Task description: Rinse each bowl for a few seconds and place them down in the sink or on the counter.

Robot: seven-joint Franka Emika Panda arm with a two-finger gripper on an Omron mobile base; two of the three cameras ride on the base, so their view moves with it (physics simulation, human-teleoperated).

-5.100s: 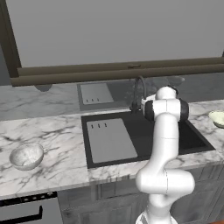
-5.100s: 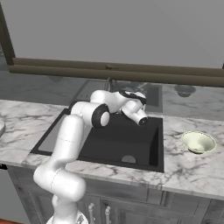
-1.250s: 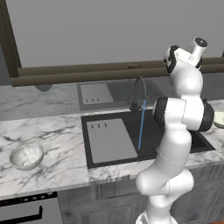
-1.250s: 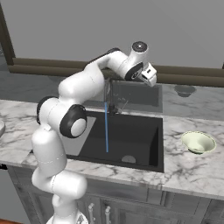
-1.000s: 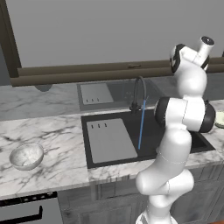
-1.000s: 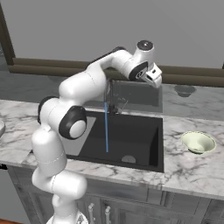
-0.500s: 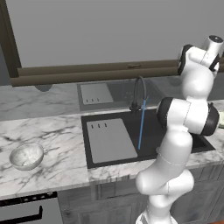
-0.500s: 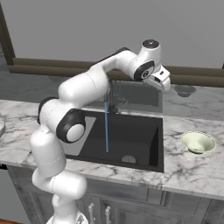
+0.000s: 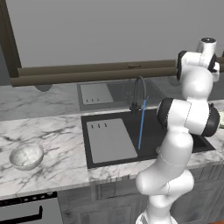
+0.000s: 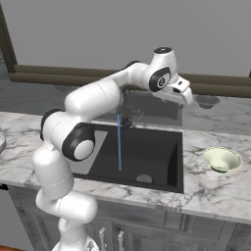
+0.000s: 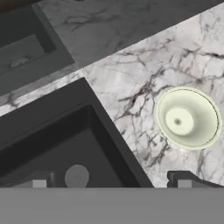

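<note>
Hanging high at upper centre-right of the right base view, the gripper (image 10: pixel 185 96) is empty with its jaws spread wide, above the right rear corner of the sink (image 10: pixel 162 171). In the hand view its two dark fingertips (image 11: pixel 186 179) sit far apart along the bottom edge, one over the black basin, one over marble.

Cream bowl (image 10: pixel 222 160) with greenish inside sits upright on the bench (image 10: pixel 215 191), right of the sink, lower right of the gripper in the right base view and well apart from it. In the hand view that bowl (image 11: pixel 188 117) lies right of centre, just above the right fingertip in the frame, not between the tips, no contact.

Thin blue water stream (image 10: pixel 118 142) drops from the dark arched tap (image 9: pixel 139 92) into the basin, left of the gripper.

Grey slotted panel (image 9: pixel 108 141) lies in the left part of the sink in the left base view.

Speckled grey-white bowl (image 9: pixel 26 156) sits on the bench at far left of the left base view, well away from the sink and the arm.
</note>
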